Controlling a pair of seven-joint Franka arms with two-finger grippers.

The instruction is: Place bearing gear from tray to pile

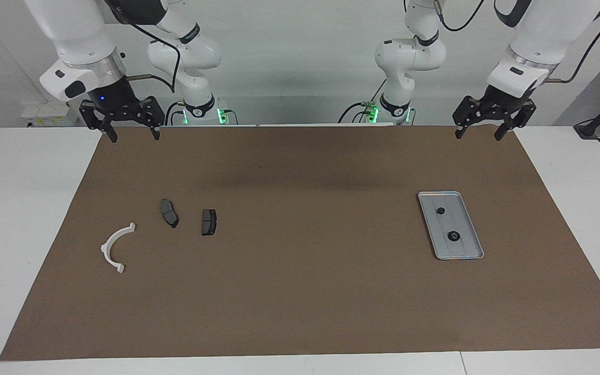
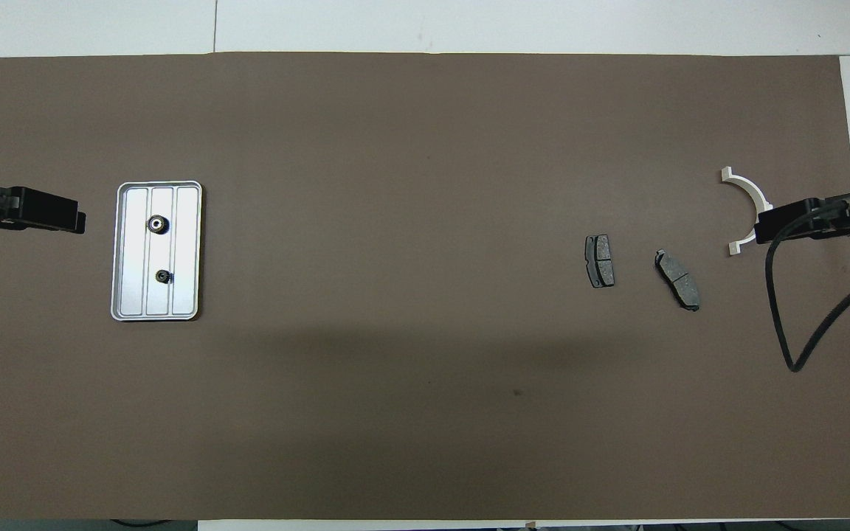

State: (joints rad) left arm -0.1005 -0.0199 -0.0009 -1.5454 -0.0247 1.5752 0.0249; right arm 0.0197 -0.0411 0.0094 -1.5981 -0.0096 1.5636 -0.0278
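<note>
On the worktop point(image 1: 29, 219), over a brown mat point(image 1: 300, 291), stock stands as follows.

Tray point(image 1: 474, 249): silver-grey, ridged, lying toward the left arm's end of the worktop. Holds two small dark round parts, apart from each other: a larger bearing gear point(image 1: 454, 237), farther from the robots, and a smaller gear point(image 1: 440, 211), nearer to them. Which of the two the task means cannot be told; both are untouched in the tray.

Pile, toward the right arm's end, well apart from the tray: a white half-ring bracket point(image 1: 114, 249) and two dark pads, one point(image 1: 169, 213) just beside the bracket, the other point(image 1: 209, 222) a little more toward the middle. No gear lies among them.

Left end effector point(image 1: 482, 133): raised over the mat's tray end, about midway between the near and far edges; fingers spread, holding nothing.

Right end effector point(image 1: 132, 134): raised over the mat's pile end, likewise about midway; fingers spread, holding nothing. It appears to wait.

Progress, as judged: nothing delivered. Outstanding: reach to the tray, pinch a gear, lift it, carry it the length of the mat, set it among the pile. The left arm is the better placed for the pick, though the carry is long and may call for a handover.
</note>
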